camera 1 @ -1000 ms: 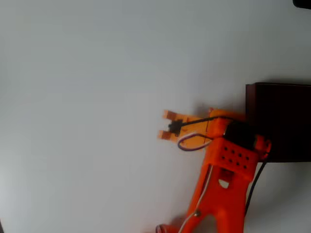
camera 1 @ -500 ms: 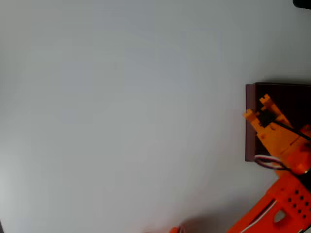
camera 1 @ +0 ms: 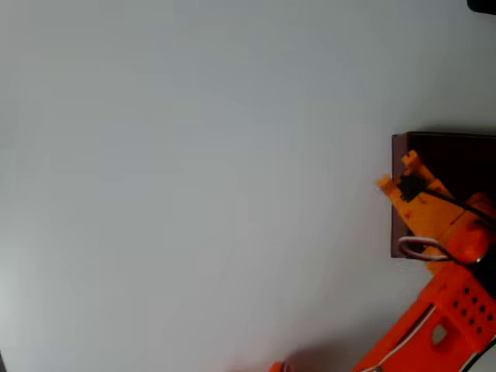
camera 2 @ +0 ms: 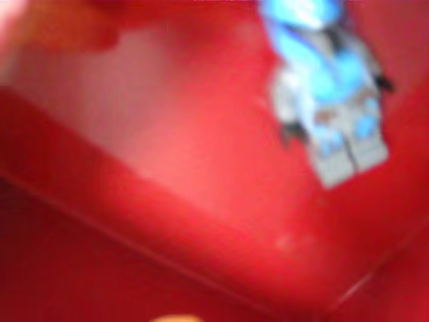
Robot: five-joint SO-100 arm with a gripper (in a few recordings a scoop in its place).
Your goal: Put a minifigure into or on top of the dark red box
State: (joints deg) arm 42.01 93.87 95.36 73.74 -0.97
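In the overhead view the dark red box (camera 1: 453,159) sits at the right edge, cut off by the frame. My orange gripper (camera 1: 397,172) hangs over its left wall, fingers spread and open, with nothing seen between the tips. The wrist view is blurred: the blue minifigure (camera 2: 328,100) lies at the upper right on the box's floor (camera 2: 181,161), which looks bright red here. The figure appears free of my fingers. From overhead it is hidden under the gripper and arm.
The pale grey table (camera 1: 194,186) spreads bare to the left of the box. My orange arm (camera 1: 442,325) comes in from the bottom right corner. A small dark object (camera 1: 482,5) sits at the top right corner.
A second ago the gripper was left of the box over the table. It swung right over the box, and has since drifted slightly left over the box's left wall.
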